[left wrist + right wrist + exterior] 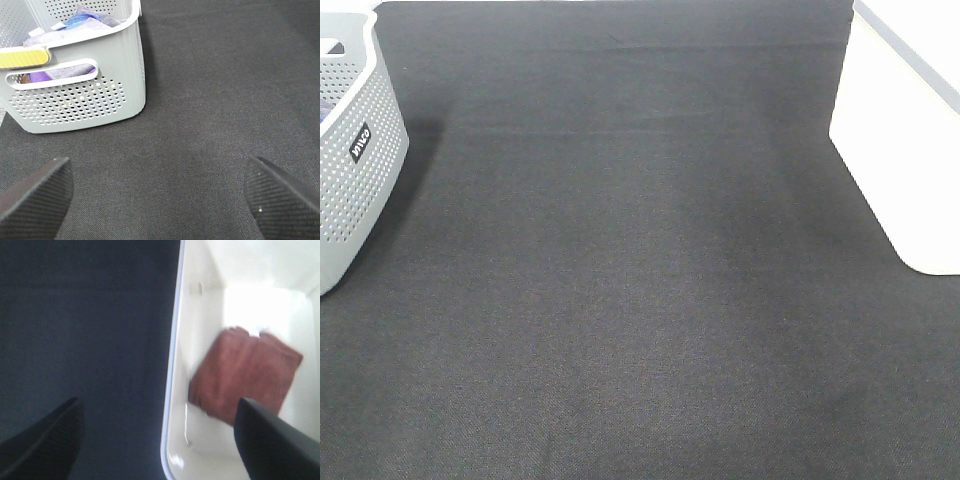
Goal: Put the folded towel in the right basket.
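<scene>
A folded reddish-brown towel (245,375) lies inside the white right basket (172,390), seen blurred in the right wrist view. My right gripper (160,440) is open and empty, above the basket's rim, apart from the towel. The white basket also shows at the right edge of the exterior high view (895,140); the towel is hidden there. My left gripper (160,195) is open and empty over the black mat, near the grey basket. Neither gripper shows in the exterior high view.
A grey perforated basket (85,100) with purple and blue cloths (82,17) stands at the left; it also shows in the exterior high view (350,160). A black mat (620,280) covers the table.
</scene>
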Available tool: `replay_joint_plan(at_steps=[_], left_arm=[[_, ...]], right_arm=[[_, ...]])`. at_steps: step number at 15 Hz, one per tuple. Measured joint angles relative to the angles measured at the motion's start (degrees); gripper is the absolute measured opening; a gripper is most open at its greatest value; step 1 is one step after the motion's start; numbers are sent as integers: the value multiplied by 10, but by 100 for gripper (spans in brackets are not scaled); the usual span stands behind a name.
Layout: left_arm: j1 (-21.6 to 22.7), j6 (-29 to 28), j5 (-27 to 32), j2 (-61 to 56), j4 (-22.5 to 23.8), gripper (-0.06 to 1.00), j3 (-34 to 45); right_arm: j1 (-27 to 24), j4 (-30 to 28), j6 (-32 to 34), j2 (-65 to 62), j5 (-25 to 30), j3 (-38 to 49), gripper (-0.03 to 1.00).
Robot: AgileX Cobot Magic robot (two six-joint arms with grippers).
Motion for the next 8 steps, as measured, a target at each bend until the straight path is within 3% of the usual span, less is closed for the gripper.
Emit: replay_joint_plan(at_steps=[8], left_arm=[[0, 0, 0, 0, 0, 88, 0]], right_arm=[[0, -23, 0, -288, -1, 387, 77]])
